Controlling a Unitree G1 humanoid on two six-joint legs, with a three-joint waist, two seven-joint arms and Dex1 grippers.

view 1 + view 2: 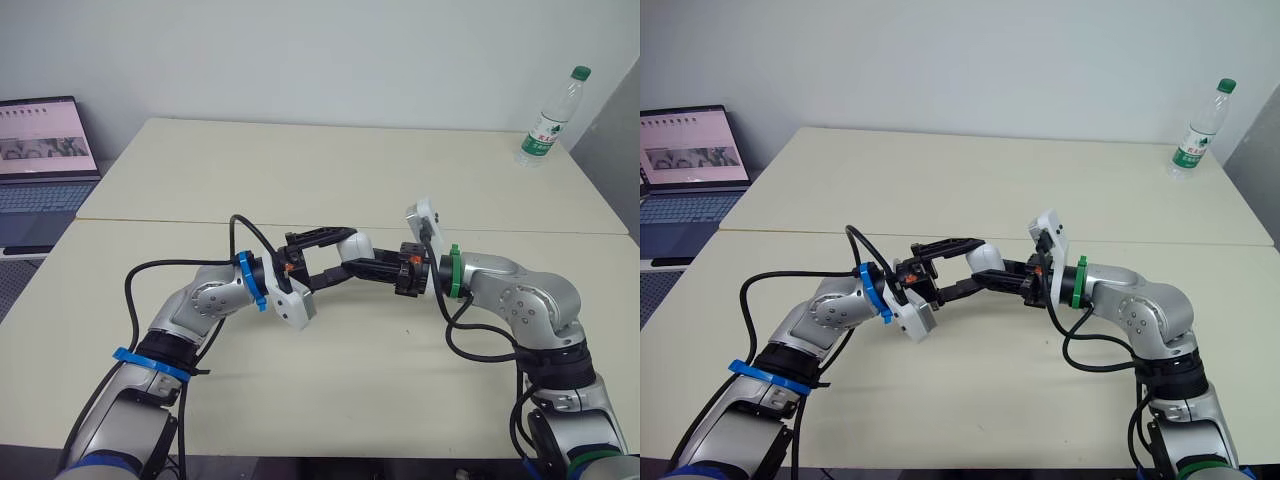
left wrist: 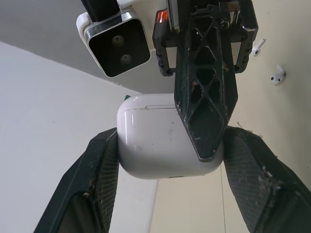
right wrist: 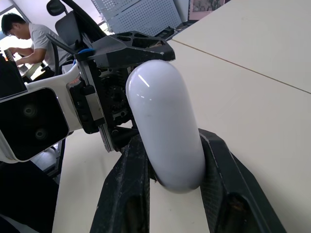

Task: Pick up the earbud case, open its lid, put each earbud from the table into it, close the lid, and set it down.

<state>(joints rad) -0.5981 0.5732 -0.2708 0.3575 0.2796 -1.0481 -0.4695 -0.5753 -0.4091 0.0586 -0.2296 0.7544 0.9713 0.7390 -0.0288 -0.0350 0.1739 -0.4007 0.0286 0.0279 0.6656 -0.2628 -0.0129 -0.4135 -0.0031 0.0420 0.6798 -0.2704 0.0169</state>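
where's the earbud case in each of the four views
Left eye view: earbud case in the middle, held over the table between the two arms.
Right eye view: earbud case just right of centre, same hold.
Left wrist view: earbud case at centre, between the left gripper fingers.
Right wrist view: earbud case at centre, between the right gripper fingers.
Shared landmark: the beige table beneath.

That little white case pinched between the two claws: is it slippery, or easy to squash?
The earbud case looks glossy and rounded, so it probably slips or twists easily. It shows no dent between the left gripper and the right gripper, so it seems stiff. Small, so likely light.
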